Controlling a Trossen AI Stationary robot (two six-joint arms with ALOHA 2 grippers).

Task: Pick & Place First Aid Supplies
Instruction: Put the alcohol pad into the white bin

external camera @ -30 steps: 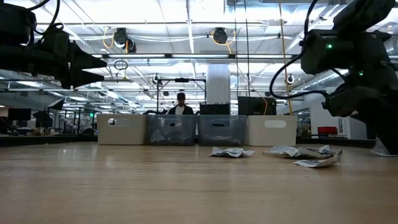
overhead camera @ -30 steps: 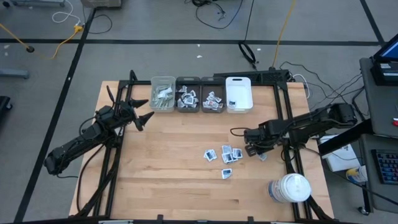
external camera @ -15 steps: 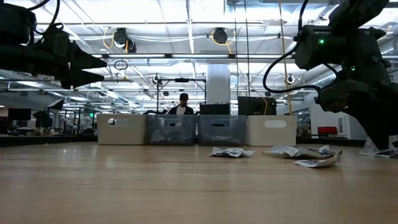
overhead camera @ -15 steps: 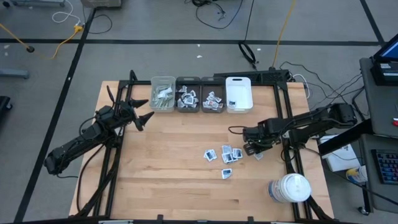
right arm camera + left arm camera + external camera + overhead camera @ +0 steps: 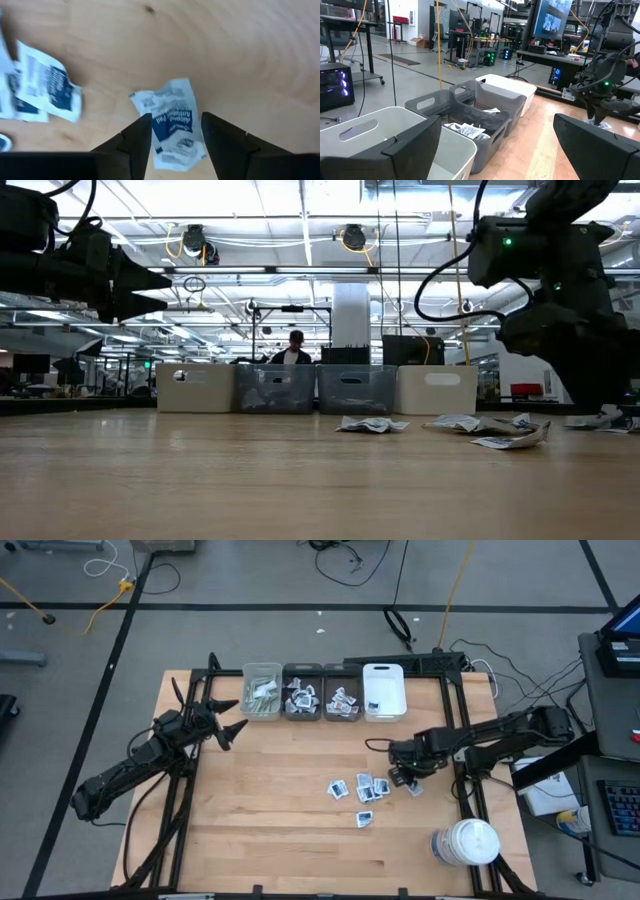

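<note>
Sachet (image 5: 172,122) lies flat between the right pincer's (image 5: 172,131) released fingers, near the tabletop's (image 5: 270,820) right edge; left pincer (image 5: 228,718) released

In the right wrist view, the crumpled white sachet (image 5: 172,122) lying on the table (image 5: 240,50) carries a dark blue panel with white print that reads roughly "Alcohol Antiseptic". The smaller lines around it are too fine to read. The print on the other sachets (image 5: 47,87) nearby cannot be made out.
</note>
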